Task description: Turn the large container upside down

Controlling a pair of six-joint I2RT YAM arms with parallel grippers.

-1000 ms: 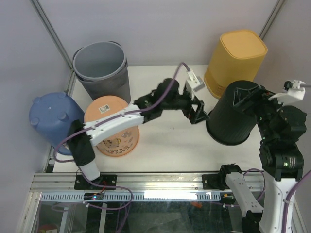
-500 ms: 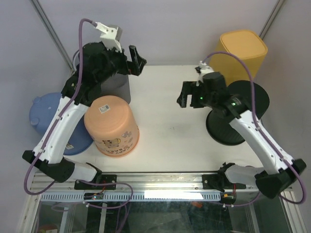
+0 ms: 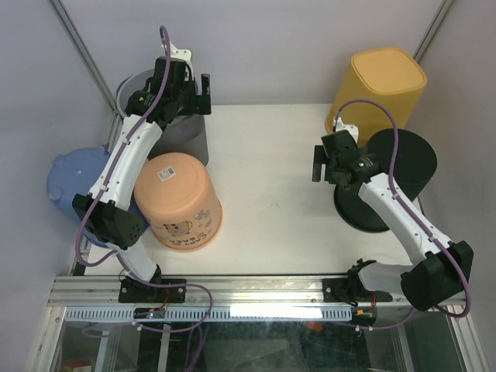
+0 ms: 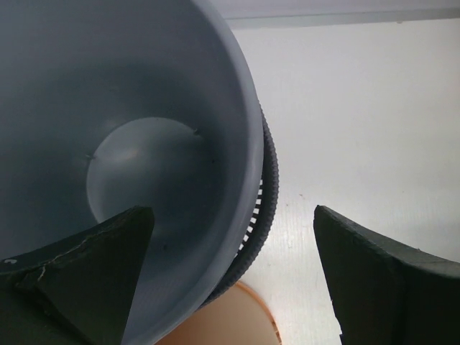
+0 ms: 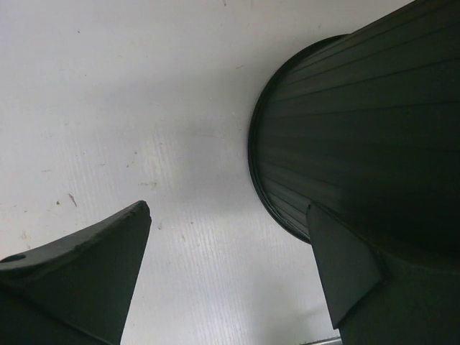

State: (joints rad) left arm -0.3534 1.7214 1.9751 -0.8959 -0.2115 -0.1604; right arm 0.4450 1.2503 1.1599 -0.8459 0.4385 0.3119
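Far left, a blue bin [image 3: 77, 182] stands mouth-down just inside the table's edge, with a peach bin [image 3: 178, 201] inverted just beside it on the white table [image 3: 263, 155]. Behind them, at the back-left corner, is the grey container [image 3: 186, 138]. It is the only vessel with its mouth upward and so is judged to be the task's thing. It sits nested in a ribbed outer shell. The left gripper [image 3: 194, 97] is poised over its near rim with jaws spread wide and nothing held. The wrist view shows one finger [image 4: 86, 266] inside the bowl and the other outside above the table, so the wall lies between them — a placement that suits pinching the rim before tipping. Whether either pad touches the wall cannot be told. To the right, the right gripper [image 3: 324, 164] hangs wide open and empty just beside the inverted black bin [image 3: 403, 167], apparently parked clear of the work. A yellow bin [image 3: 384, 85], also inverted, occupies the back-right corner.
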